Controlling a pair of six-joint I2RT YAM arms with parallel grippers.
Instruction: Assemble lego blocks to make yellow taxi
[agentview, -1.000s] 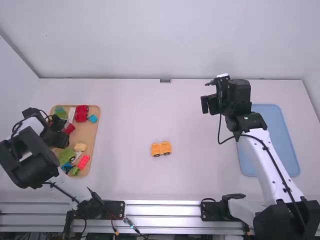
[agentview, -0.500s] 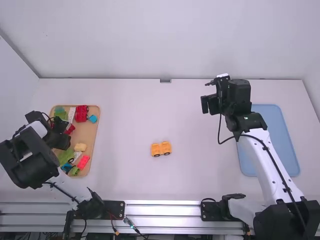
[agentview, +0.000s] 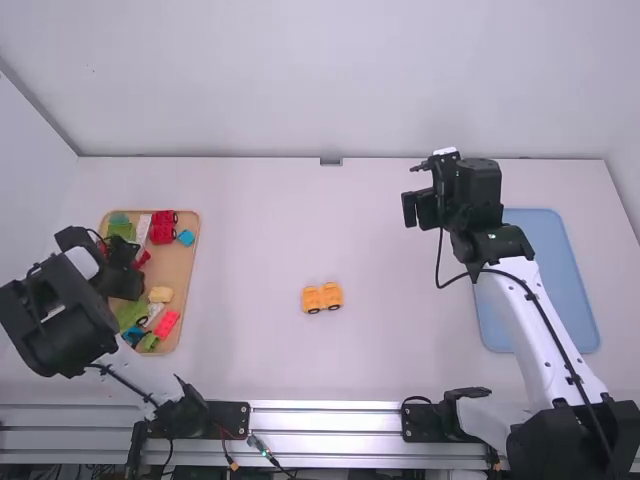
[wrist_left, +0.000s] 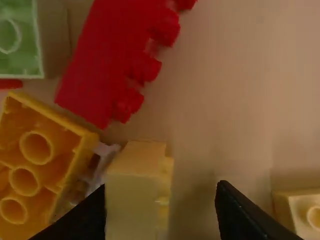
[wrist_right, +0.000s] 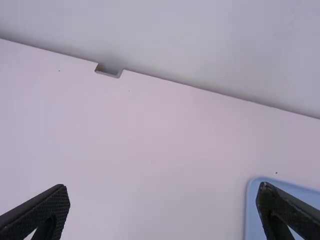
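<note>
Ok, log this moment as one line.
left gripper: open over pale yellow block in tray | right gripper: open above table | yellow wheeled parts: mid-table

tbh no readable txt, labels, brands, nos. or signs in any of the cam views, high or wrist.
</note>
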